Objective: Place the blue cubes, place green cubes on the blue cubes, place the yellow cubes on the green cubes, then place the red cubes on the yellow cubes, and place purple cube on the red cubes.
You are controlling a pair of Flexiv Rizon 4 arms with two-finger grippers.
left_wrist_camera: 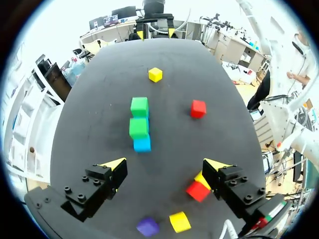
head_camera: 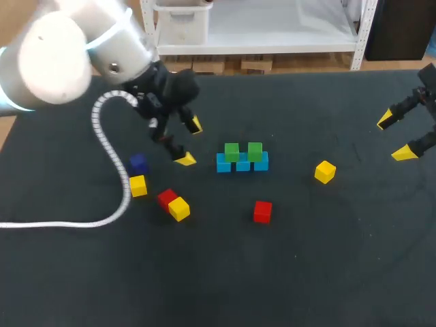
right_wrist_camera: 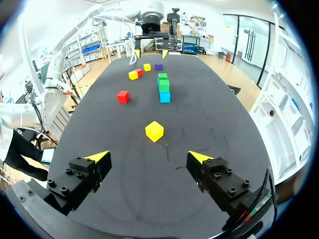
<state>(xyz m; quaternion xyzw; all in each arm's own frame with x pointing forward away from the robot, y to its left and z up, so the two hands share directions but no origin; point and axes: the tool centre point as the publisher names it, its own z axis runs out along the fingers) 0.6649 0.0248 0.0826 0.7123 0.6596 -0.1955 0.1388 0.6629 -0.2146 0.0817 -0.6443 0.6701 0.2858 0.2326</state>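
A row of blue cubes [head_camera: 243, 164] lies mid-table with two green cubes [head_camera: 231, 151] [head_camera: 255, 150] on top. My left gripper [head_camera: 191, 142] hangs open just left of the row, nothing between its fingers; in its wrist view the gripper [left_wrist_camera: 164, 167] has the blue cube [left_wrist_camera: 142, 144] and green cubes [left_wrist_camera: 139, 127] ahead. The purple cube [head_camera: 138, 163], a yellow cube [head_camera: 138, 185] and a touching red cube [head_camera: 167, 198] and yellow cube [head_camera: 179, 208] lie left. My right gripper [head_camera: 395, 136] is open at the far right, a yellow cube [right_wrist_camera: 154, 131] ahead of the gripper [right_wrist_camera: 148, 158].
A lone red cube [head_camera: 262, 211] sits in front of the stack, and the single yellow cube [head_camera: 325, 172] lies to its right. A white cable [head_camera: 109, 177] from my left arm loops over the table's left side.
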